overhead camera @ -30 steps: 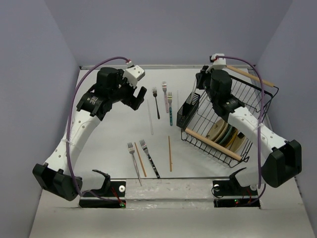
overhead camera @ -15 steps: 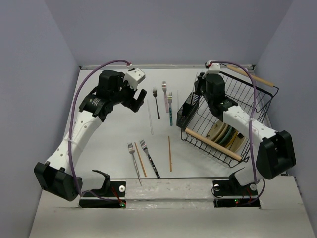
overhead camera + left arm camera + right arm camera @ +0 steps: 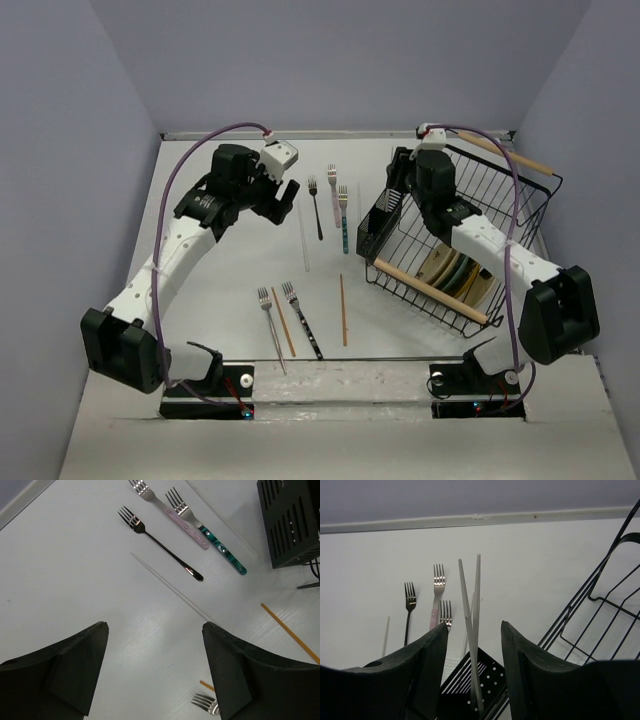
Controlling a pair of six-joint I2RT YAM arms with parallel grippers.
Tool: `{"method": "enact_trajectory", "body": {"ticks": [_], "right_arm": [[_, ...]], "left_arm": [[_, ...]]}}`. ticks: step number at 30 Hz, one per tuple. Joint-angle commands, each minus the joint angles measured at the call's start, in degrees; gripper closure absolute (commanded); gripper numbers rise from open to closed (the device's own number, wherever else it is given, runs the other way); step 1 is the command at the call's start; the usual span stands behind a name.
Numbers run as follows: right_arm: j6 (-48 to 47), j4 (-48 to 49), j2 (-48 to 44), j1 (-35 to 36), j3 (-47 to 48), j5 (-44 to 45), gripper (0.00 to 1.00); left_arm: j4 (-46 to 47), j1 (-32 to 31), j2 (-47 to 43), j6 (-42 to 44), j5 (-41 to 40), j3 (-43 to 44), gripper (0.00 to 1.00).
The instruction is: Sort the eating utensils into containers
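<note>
My left gripper [image 3: 284, 196] is open and empty, above the table left of the black fork [image 3: 316, 208]. Its view shows the black fork [image 3: 161, 544], pink fork [image 3: 172, 514], teal fork [image 3: 215, 540] and a pale chopstick [image 3: 172, 587] lying ahead of the gripper [image 3: 155, 665]. My right gripper [image 3: 398, 183] is open over the black slotted holder [image 3: 378, 226]. Two pale chopsticks [image 3: 472, 625] stand in the holder [image 3: 487, 680] between my right fingers [image 3: 432, 655], not pinched. Two forks [image 3: 268, 318] and brown chopsticks [image 3: 343, 310] lie near the front.
The big black wire rack [image 3: 500, 195] with wooden handles stands at the right, against the holder, with plates [image 3: 455, 272] inside. The back wall edge [image 3: 480, 519] runs close behind the forks. The arm bases sit along the front edge.
My left gripper has moved slightly down, still left of the forks at the back. My right gripper has moved down over the holder.
</note>
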Motion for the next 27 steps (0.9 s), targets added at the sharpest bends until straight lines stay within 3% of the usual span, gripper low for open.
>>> {"method": "enact_trajectory", "body": {"ticks": [1, 5, 15, 27], "right_arm": [[-0.8, 3.1, -3.2, -0.2, -0.9, 1.2, 0.47], [-1.2, 3.1, -5.3, -0.2, -1.2, 0.5, 0.47], [-4.3, 1.0, -12.7, -0.2, -2.2, -0.2, 0.47], [-5.9, 0.6, -17.8, -0.2, -6.0, 0.0, 0.47]], "left_arm": [[4.9, 0.4, 4.3, -2.5, -1.3, -1.1, 0.14], [6.3, 0.3, 12.2, -5.9, -0.2, 0.3, 0.25], [8.1, 0.2, 32.4, -10.8, -3.7, 7.8, 0.25], [9.8, -1.7, 41.4, -13.0, -3.7, 9.9, 0.22]]}}
